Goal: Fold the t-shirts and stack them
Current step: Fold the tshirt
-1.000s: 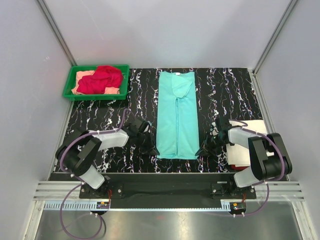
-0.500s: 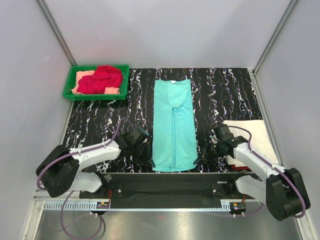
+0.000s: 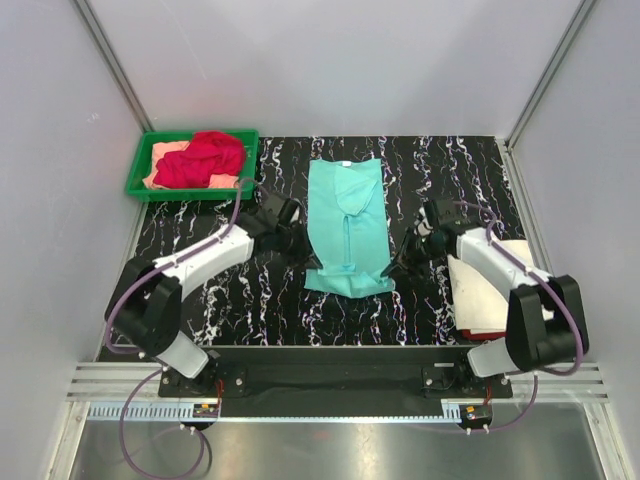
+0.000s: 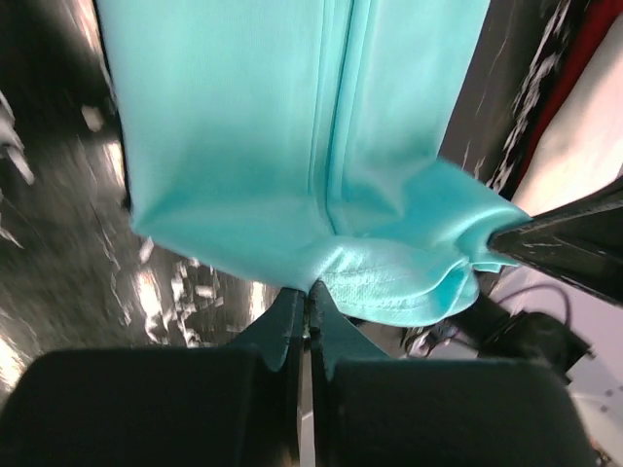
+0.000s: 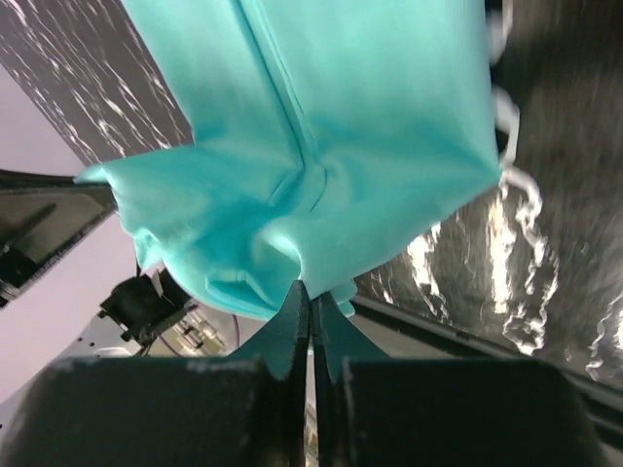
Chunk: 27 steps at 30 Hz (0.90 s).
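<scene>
A long mint-teal cloth t-shirt (image 3: 346, 220) lies in the middle of the black table with white streaks (image 3: 200, 290). Its sides are folded in, so it looks like a long strip. The collar is at the far end. The near end is wrinkly and bunched up, and it curls up off the table.

The left pincer (image 3: 304, 263) is at the near left corner of the teal shirt. It is clenched on the hem. In the left wrist view its two fingers (image 4: 292, 321) press tight together with the teal cloth (image 4: 292, 126) pinched between the tips.

The right pincer (image 3: 393, 270) is at the near right corner of the teal shirt. It is clenched on the hem too. In the right wrist view the cloth (image 5: 321, 146) hangs in soft folds just past its tips.

Well off to the left of the teal shirt, by the collar end, sits a green plastic tray (image 3: 140, 182). A crumpled red shirt (image 3: 205, 158) lies in it, on top of a peach shirt (image 3: 165, 152).

To the right of the teal shirt, by the near end, lies a flat cream-white shirt (image 3: 492, 285). The right arm reaches over it. A bit of red cloth (image 4: 592, 49) shows along its edge.
</scene>
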### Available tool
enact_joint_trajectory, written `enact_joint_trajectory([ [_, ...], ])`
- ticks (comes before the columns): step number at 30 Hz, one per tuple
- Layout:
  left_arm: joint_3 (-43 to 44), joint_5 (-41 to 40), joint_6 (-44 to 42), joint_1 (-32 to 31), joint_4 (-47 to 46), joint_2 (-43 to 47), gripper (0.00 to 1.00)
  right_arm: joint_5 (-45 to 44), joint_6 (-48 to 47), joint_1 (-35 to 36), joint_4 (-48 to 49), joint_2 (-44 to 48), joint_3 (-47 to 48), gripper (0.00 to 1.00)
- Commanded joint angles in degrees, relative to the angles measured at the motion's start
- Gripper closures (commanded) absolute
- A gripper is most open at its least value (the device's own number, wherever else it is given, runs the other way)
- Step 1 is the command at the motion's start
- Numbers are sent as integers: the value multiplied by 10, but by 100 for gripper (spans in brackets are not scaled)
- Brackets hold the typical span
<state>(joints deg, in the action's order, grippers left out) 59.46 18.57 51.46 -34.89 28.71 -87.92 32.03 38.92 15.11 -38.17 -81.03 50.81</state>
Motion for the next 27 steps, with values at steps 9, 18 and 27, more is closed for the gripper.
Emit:
enact_joint_trajectory([
  [9, 216, 61, -82, 102, 24, -175, 100, 19, -118, -68, -55, -252, 298, 100],
  [18, 255, 118, -73, 151, -11, -251, 100, 73, -152, -79, -68, -373, 417, 100],
  [27, 283, 153, -80, 158, -21, -286, 100, 87, -161, -82, -74, -406, 457, 100],
])
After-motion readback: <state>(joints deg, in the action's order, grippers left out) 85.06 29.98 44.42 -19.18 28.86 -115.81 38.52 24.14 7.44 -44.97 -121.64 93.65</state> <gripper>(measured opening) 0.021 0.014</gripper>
